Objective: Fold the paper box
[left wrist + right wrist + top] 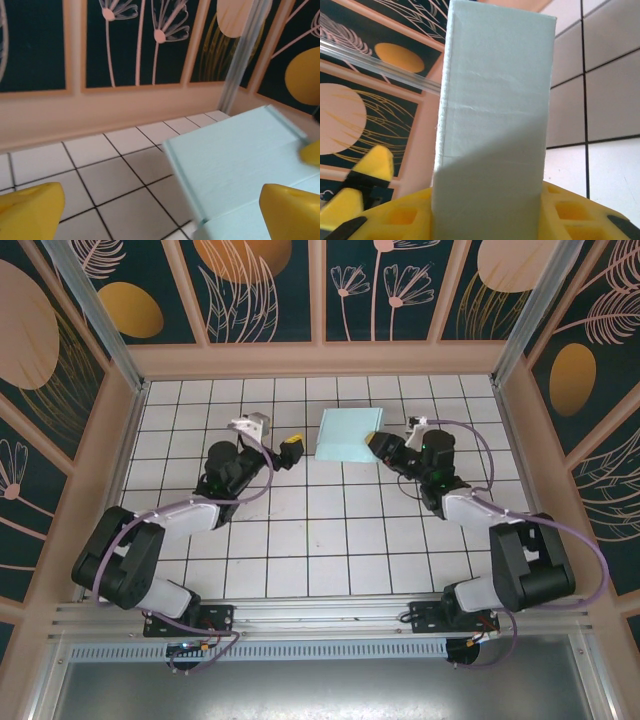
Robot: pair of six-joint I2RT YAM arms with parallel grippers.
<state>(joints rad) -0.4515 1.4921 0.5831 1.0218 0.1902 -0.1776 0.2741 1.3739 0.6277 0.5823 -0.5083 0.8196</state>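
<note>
Top view: the left arm stretches far-right, its left gripper (293,450) spread wide just left of the paper box (347,433). The box lies far-centre, its long side running left-right. The right gripper (378,445) grasps the middle of the box's right side.

Left wrist: the fingers (30,210) are wide apart, with the box at the right.

Right wrist: the box extends straight away from the clamping fingers (400,220).

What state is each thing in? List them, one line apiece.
paper box: folded into a flat rectangular box, gripped at its right end.
left gripper: open wide, holding nothing, just left of the box.
right gripper: shut on the paper box.
</note>
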